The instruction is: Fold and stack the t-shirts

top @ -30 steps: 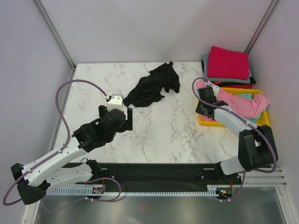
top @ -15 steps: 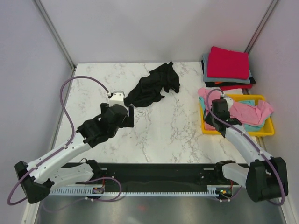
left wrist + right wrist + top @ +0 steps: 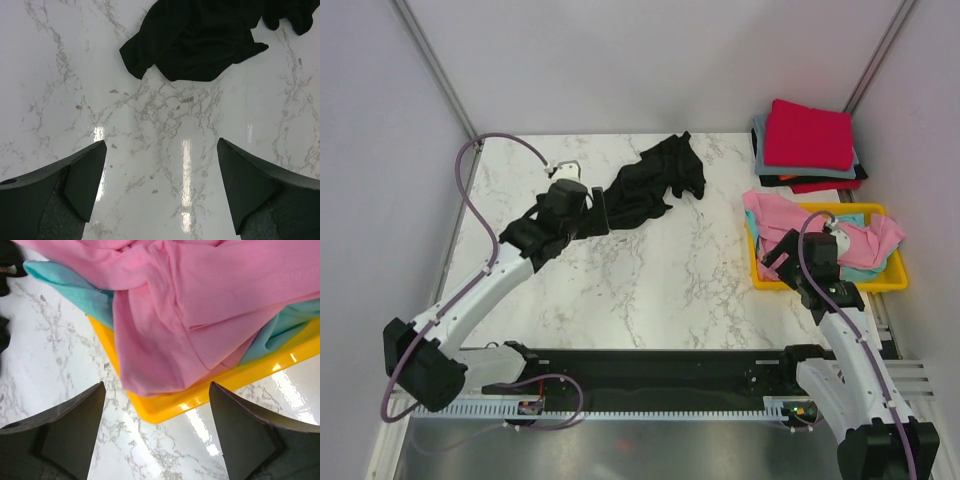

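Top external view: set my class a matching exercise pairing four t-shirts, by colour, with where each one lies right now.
Shirts
1. black t-shirt
2. pink t-shirt
3. red t-shirt
4. teal t-shirt

Places
A. on top of the folded stack
B. under another shirt in the yellow tray
C. crumpled on the marble table
D. hanging over the tray's rim

Pairs: 1-C, 2-D, 3-A, 4-B

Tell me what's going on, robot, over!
Left gripper open, empty, just short of black t-shirt, crumpled on table. Right gripper open, empty, over pink t-shirt spilling from yellow tray. Nothing blocking either.
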`<state>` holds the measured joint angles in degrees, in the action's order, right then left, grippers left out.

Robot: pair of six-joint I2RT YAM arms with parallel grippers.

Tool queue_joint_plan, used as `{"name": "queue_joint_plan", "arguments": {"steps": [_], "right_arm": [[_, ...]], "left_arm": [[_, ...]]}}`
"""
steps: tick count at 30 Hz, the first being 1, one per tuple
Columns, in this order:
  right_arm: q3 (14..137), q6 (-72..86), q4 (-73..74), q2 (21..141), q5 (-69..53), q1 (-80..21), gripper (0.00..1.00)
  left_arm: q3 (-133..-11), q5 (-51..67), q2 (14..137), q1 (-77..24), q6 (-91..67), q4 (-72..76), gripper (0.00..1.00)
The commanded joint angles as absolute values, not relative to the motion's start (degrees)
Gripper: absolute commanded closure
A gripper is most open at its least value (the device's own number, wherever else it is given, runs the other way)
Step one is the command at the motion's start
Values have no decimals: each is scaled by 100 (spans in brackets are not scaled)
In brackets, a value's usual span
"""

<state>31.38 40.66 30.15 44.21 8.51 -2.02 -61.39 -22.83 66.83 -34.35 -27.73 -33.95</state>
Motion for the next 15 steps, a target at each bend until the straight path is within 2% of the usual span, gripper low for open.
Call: {"name": "queue_joint_plan", "arguments": {"steps": [1,6,9,12,15], "right_arm": [[3838,3807,3208,4482,431,-315,7],[4964,3490,3349,5157,1044,-1220,6],[5606,3287,3366,5736,1213,-1932,6],[5985,3199,3296,6194,1266,-2433,6],[5924,3138,3147,6415,1205,-2522,5]], "left_arm": [[-6547,-1583,7354,-2945,-2637,-2831,0],[-7162,-1503,8698,-2603,-2426,-2496,2],[-7479,-1381,9561,-2173,-2619,-2400,6],[-7567,-976,10194,-1838,-2725,-2119,19],[-7743,-1028,10704,-1828,-2637,-2171,20]]}}
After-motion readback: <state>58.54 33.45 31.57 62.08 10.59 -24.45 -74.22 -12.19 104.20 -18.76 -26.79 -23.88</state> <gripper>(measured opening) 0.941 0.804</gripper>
